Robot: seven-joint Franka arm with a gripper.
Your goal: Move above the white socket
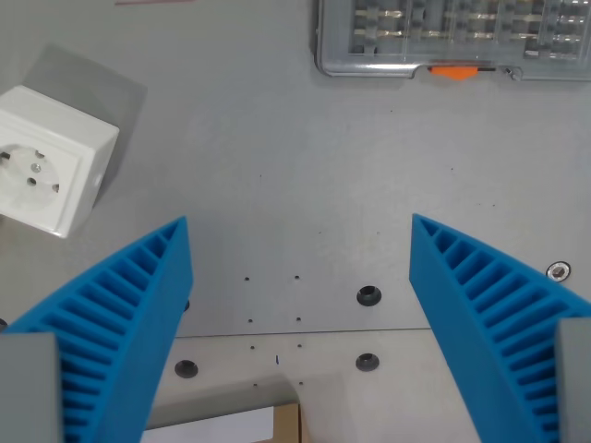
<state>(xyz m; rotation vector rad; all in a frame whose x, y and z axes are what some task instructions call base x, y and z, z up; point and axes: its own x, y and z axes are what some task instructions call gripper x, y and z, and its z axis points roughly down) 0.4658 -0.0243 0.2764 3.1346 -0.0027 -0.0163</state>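
Not there yet. Pincer (300,231) spread wide, nothing held, hanging over bare worktop (305,185). Socket (48,171) sits at the wrist view's left edge, well off centre. Left to do: shift toward that side until the socket lies between the fingers.

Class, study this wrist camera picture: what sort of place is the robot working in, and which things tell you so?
Probably a lab or workshop bench: a grey table with bolt holes, a clear parts case of small components, and a loose white socket set out for practice.
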